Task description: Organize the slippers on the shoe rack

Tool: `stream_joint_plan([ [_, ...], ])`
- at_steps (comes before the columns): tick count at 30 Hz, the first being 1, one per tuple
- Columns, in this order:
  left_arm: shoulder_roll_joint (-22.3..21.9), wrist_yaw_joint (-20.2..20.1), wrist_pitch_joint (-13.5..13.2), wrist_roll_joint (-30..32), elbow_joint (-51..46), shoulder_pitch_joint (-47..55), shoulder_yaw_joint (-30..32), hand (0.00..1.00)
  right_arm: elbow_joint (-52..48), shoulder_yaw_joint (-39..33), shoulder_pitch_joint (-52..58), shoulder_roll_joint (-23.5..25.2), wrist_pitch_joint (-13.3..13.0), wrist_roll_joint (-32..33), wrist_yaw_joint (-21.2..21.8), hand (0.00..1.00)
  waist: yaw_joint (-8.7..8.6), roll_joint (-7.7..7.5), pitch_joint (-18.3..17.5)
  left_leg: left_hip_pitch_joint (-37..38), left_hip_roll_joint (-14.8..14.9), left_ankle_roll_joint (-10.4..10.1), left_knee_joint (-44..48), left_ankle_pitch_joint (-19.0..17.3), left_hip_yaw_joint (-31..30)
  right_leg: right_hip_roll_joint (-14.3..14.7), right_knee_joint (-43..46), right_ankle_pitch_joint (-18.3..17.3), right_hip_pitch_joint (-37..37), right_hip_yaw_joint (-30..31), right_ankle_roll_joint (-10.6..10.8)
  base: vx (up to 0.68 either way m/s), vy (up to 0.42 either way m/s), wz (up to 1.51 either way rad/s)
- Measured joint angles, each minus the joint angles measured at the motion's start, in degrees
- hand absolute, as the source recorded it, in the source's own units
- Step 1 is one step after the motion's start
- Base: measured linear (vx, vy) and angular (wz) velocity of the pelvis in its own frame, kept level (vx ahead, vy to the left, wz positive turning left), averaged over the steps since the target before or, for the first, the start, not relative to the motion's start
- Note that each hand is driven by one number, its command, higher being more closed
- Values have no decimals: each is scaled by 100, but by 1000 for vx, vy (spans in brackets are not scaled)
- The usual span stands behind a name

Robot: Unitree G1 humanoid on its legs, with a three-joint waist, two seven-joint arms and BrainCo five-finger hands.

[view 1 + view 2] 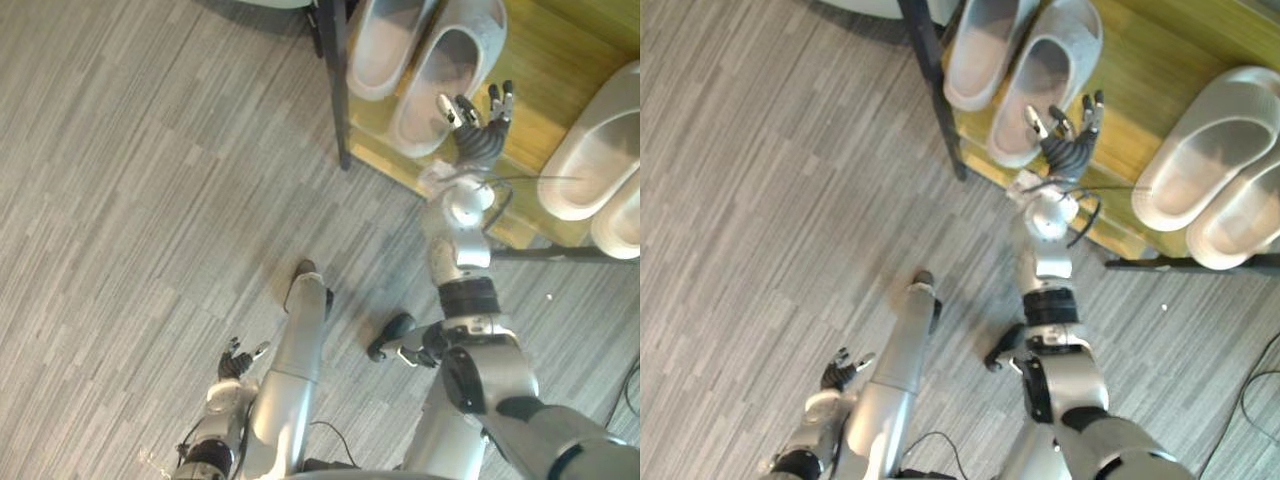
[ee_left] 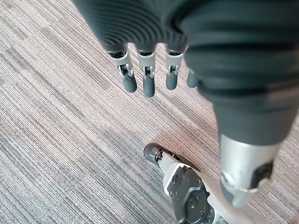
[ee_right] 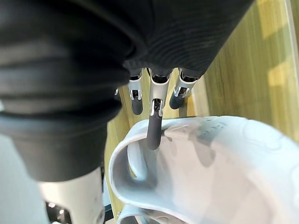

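Right hand [image 1: 478, 135] – fingers [image 3: 153, 126] straight and spread, holding nothing – hovers over the shoe rack [image 1: 540, 70] shelf at 1 o'clock, just beside a grey slipper [image 1: 445, 85]. Second pair [image 1: 590, 160] lies at 3 o'clock. Left hand [image 1: 236, 362] – relaxed, empty – hangs over the floor [image 1: 150, 200] at 7 o'clock.

The slippers [image 1: 440, 85] look smooth matt plastic, the shelf [image 1: 545, 60] grained wood, its post [image 1: 338, 90] dark metal

A grey striped carpet floor [image 1: 150, 200] is running diagonally across the room. A light wooden shoe rack with a black metal frame [image 1: 548, 65] is standing on it.
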Motion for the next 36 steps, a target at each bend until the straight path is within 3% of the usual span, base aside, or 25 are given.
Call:
stream_joint_plan([
  [19, -11, -19, -4, -163, 72, -105, -220, 0, 1114, -228, -1236, -1097, 225, 168, -36, 0, 135, 179, 95, -276, -158, 25, 21, 85, -57, -177, 129, -16, -194, -64, 21, 6, 53, 5],
  [36, -11, -122, -9, -216, 79, -104, -227, 0, 1262, -3, -1305, -1350, 378, 28, 9, 0, 133, 184, 94, -49, 37, 45, -4, 100, 71, -79, 5, 38, 28, -36, -67, 5, 52, -3],
])
